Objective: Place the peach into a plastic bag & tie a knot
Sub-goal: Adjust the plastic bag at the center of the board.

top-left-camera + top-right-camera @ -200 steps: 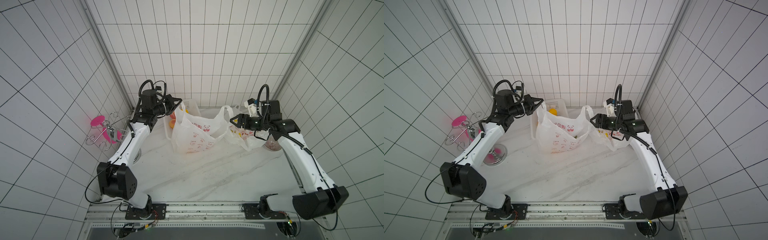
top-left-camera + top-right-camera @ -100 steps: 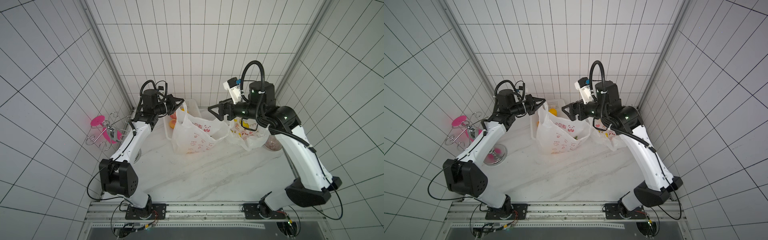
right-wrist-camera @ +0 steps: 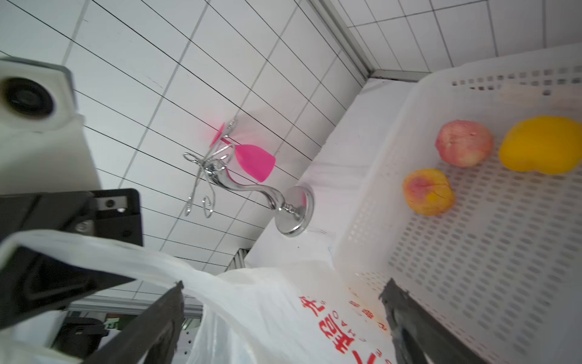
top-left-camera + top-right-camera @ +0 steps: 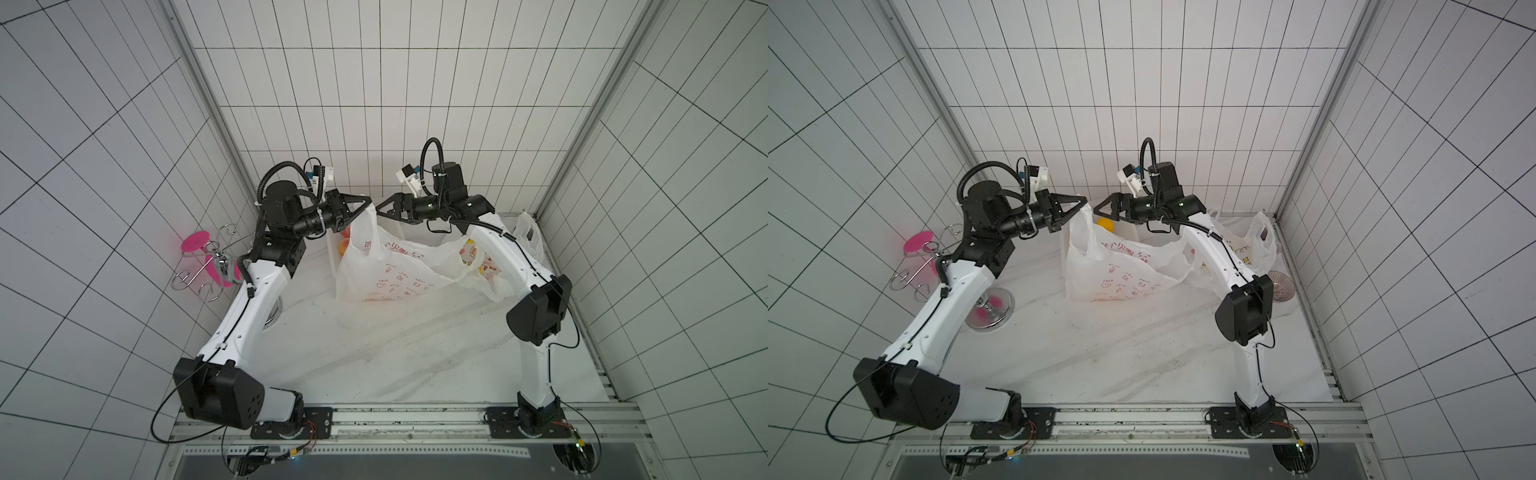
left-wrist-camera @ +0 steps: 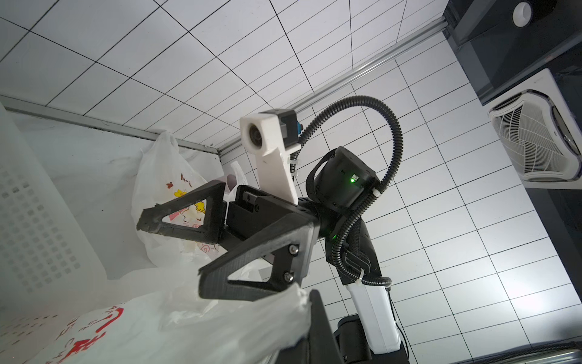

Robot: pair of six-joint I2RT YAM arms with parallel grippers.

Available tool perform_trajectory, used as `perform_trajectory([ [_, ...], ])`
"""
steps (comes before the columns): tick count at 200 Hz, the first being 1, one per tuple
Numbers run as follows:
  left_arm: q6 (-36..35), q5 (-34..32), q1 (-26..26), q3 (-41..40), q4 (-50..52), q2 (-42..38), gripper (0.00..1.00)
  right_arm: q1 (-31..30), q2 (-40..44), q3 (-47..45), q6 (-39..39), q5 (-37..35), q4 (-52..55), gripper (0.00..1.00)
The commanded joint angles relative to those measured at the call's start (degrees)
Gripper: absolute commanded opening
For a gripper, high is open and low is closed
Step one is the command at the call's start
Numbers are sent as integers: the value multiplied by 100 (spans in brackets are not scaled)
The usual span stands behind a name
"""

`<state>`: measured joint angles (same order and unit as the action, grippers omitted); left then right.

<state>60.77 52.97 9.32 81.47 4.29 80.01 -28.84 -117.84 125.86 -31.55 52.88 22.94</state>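
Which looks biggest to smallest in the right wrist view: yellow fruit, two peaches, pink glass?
1. yellow fruit
2-3. pinker peach and yellower peach: about alike, left unranked
4. pink glass, though it stands farther from the camera

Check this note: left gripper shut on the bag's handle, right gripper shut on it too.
Half wrong. The right gripper has its jaws wide open, gripping nothing, as the left wrist view shows. The left gripper is indeed shut on the handle of the bag.
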Motion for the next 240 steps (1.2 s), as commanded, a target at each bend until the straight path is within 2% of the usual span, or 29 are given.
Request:
perform_trajectory([
  [1, 257, 224, -12, -142, -376, 47, 0, 40, 116, -300, -1231, 935, -1967, 98],
  [32, 493, 275, -10, -184, -689, 109, 0, -106, -178, -835, -2973, 1466, -4110, 97],
  [47, 633, 289, -15, -159, -841, 129, 0, -207, -175, -1372, -3515, 1505, -4913, 97],
  [70, 750, 286, -21, -132, -954, 113, 0, -298, -28, -2130, -3730, 1478, -5476, 96],
  [121, 923, 258, -43, -228, -1200, 147, 0, -404, 456, -3438, -3686, 1611, -6053, 94],
  [167, 1212, 232, -62, -280, -1548, 74, 0, -167, 982, -4251, -2977, 1144, -5515, 99],
  [180, 1187, 228, -65, -303, -1488, 36, 0, -156, 1278, -4215, -2038, 913, -4460, 99],
  [205, 1174, 227, -66, -453, -1466, -35, 0, -305, 1823, -3879, 286, -57, -1869, 99],
  [240, 1174, 231, -65, -562, -1494, -64, 0, -583, 2292, -3962, 1702, -1218, -832, 99],
])
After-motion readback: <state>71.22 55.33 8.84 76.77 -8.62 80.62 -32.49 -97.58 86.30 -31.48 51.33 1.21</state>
